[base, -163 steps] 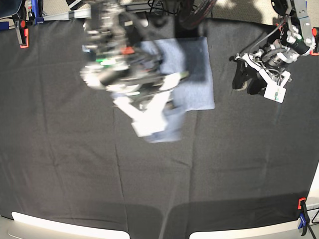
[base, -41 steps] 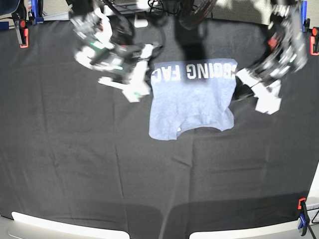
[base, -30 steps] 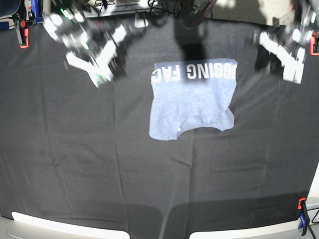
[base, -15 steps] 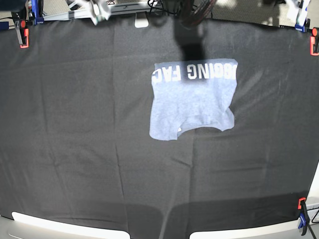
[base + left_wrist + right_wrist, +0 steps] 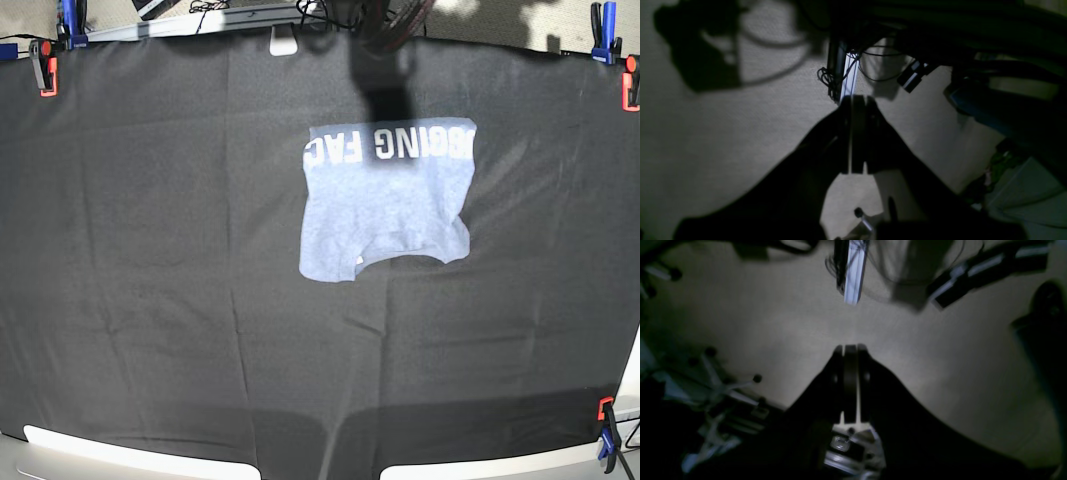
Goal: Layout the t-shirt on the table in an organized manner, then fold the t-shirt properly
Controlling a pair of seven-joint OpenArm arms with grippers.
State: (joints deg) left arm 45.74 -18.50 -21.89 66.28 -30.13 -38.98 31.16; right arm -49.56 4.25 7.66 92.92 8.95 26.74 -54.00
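Both arms have gone from over the table (image 5: 130, 300) since a moment ago. It is big and black. Next comes the t-shirt (image 5: 385, 205), folded small near the far edge — white letters showing. Left gripper (image 5: 855, 133) and right gripper (image 5: 850, 380) — both pressed together, holding nothing.

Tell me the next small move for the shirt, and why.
Probably none beyond a check: the t-shirt lies folded in a compact block on the table, lettering up, its near edge a bit uneven. Both the left gripper and the right gripper are shut, empty and off the table. At most, straighten that edge.
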